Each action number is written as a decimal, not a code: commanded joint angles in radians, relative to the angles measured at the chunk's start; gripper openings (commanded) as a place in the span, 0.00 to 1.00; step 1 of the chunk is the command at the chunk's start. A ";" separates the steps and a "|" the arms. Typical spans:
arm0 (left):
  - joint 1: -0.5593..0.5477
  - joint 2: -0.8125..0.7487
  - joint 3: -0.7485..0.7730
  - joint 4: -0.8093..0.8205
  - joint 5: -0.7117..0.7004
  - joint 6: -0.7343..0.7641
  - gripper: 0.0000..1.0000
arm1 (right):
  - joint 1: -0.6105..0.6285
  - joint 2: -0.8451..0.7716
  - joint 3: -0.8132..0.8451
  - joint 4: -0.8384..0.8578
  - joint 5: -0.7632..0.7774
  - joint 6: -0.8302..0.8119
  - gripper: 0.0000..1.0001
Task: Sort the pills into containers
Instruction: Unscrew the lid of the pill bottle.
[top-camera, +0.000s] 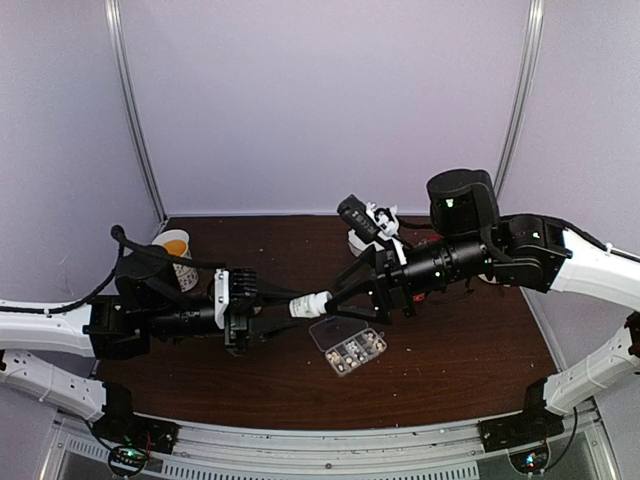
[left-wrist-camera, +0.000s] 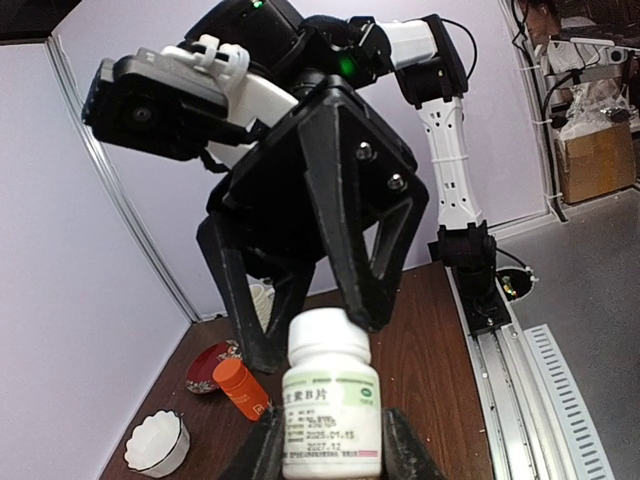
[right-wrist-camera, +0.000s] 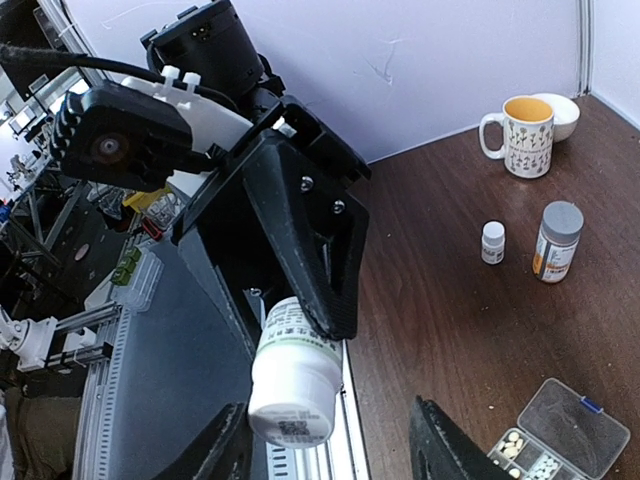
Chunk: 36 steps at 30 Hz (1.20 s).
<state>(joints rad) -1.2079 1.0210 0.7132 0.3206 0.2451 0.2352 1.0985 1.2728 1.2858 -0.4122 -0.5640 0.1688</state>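
My left gripper (top-camera: 290, 308) is shut on a white pill bottle (top-camera: 310, 303) and holds it level above the table, cap toward the right arm. In the left wrist view the bottle (left-wrist-camera: 330, 400) sits between my fingers (left-wrist-camera: 262, 450). My right gripper (top-camera: 336, 298) is open, with its jaws spread around the bottle's cap (right-wrist-camera: 295, 395); one finger touches the cap edge. The clear organizer box (top-camera: 348, 345) lies lid-open on the table below and also shows in the right wrist view (right-wrist-camera: 560, 435). Whitish pills (right-wrist-camera: 515, 440) fill some compartments.
A mug (right-wrist-camera: 525, 135) and a white bowl (right-wrist-camera: 565, 115) stand at the far left corner. A small white bottle (right-wrist-camera: 493, 241) and a grey-capped bottle (right-wrist-camera: 555, 240) stand nearby. An orange bottle (left-wrist-camera: 240, 388), a scalloped bowl (left-wrist-camera: 157, 442) and a red dish (left-wrist-camera: 205, 365) sit far right.
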 joint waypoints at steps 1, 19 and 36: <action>-0.001 0.007 0.013 0.027 0.002 0.027 0.00 | -0.006 0.020 0.035 0.003 -0.022 0.025 0.53; -0.001 0.023 0.020 0.012 0.005 0.004 0.00 | -0.006 0.046 0.043 0.003 -0.045 0.021 0.26; 0.147 0.121 0.085 0.079 0.388 -0.456 0.00 | 0.000 0.005 -0.023 0.048 -0.120 -0.497 0.00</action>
<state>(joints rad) -1.0817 1.1065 0.7277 0.3561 0.4805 -0.0708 1.0882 1.3140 1.3010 -0.4374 -0.6144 -0.0536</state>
